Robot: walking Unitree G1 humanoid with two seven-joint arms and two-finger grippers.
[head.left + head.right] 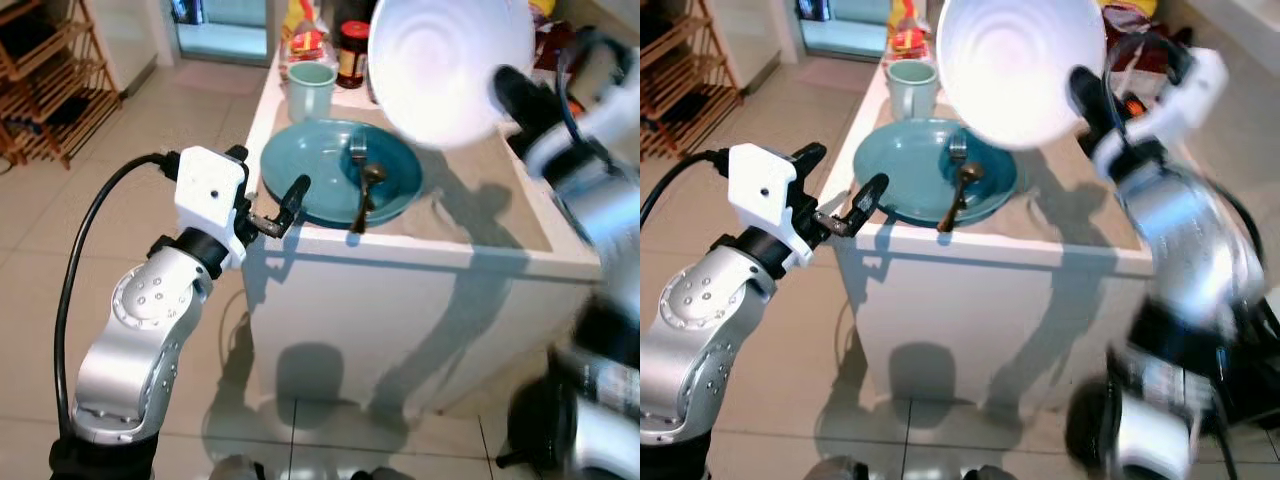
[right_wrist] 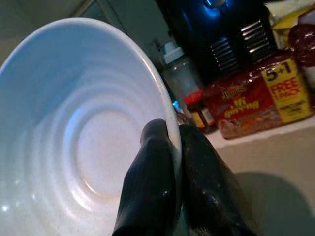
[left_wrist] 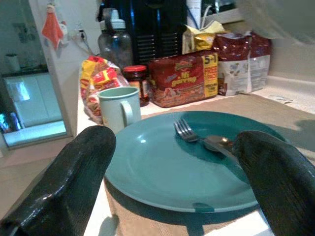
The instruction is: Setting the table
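Note:
A teal plate [image 1: 325, 170] lies at the near left corner of the white counter [image 1: 480, 225], with a fork [image 1: 358, 155] and a spoon [image 1: 367, 190] on it. My right gripper [image 1: 505, 90] is shut on the rim of a white bowl [image 1: 450, 65], holding it tilted in the air above the plate's right side. In the right wrist view the fingers [image 2: 157, 187] pinch the bowl's [image 2: 74, 142] edge. My left gripper [image 1: 270, 210] is open just off the counter's left edge, next to the plate [image 3: 187, 162]. A pale green mug [image 1: 311, 88] stands behind the plate.
A dark jar with a red lid [image 1: 352, 52], snack packets [image 3: 184, 78] and a bottle [image 3: 114, 42] crowd the back of the counter. A wooden rack [image 1: 50, 85] stands on the tiled floor to the left. A glass door [image 1: 220, 30] is behind.

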